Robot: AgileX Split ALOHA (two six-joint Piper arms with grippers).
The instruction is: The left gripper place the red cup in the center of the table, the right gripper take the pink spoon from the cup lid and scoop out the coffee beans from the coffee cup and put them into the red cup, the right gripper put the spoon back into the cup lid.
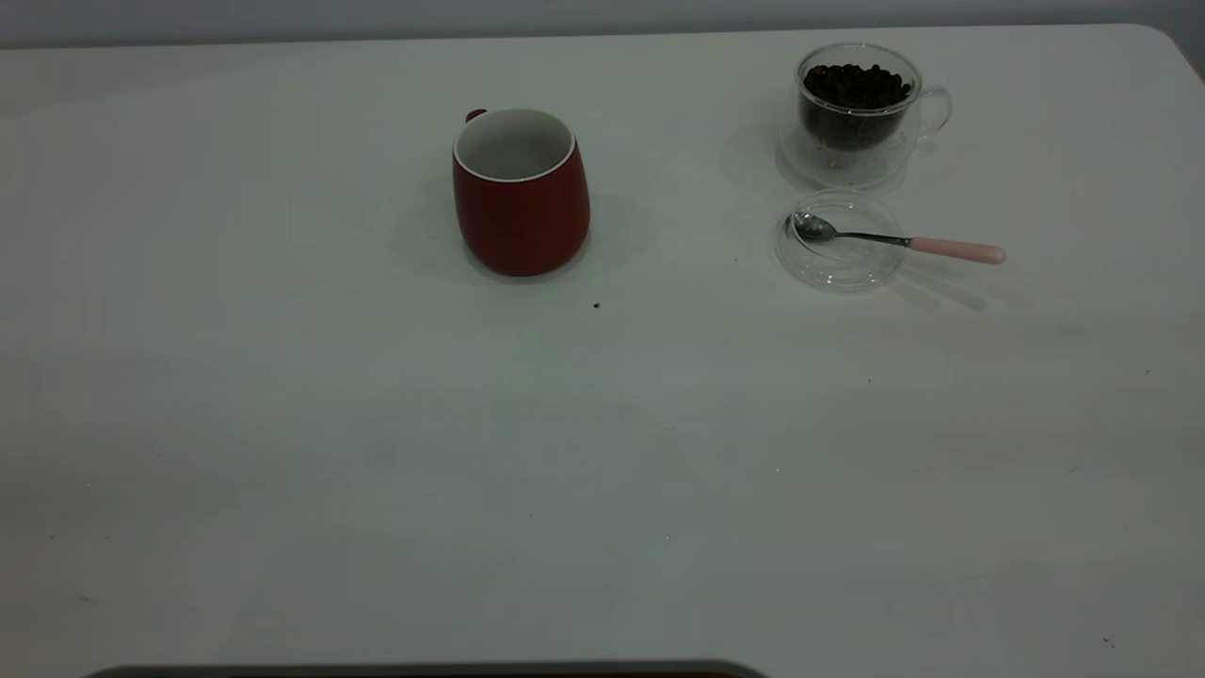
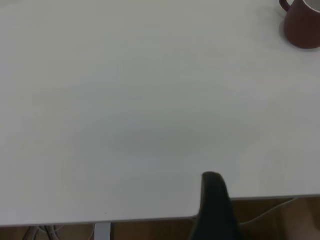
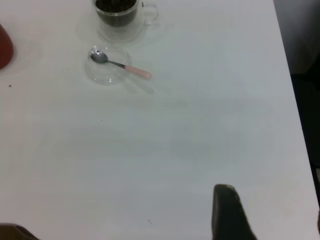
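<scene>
The red cup stands upright and empty on the white table, left of the other things, its handle turned away; it also shows in the left wrist view and in the right wrist view. At the back right the clear coffee cup holds a heap of coffee beans. Just in front lies the cup lid, with the pink spoon across it, bowl inside, handle pointing right. My left gripper and right gripper hang far from everything, near table edges.
A dark speck lies in front of the red cup. The table's right edge drops to a dark floor. A dark strip runs along the bottom of the exterior view.
</scene>
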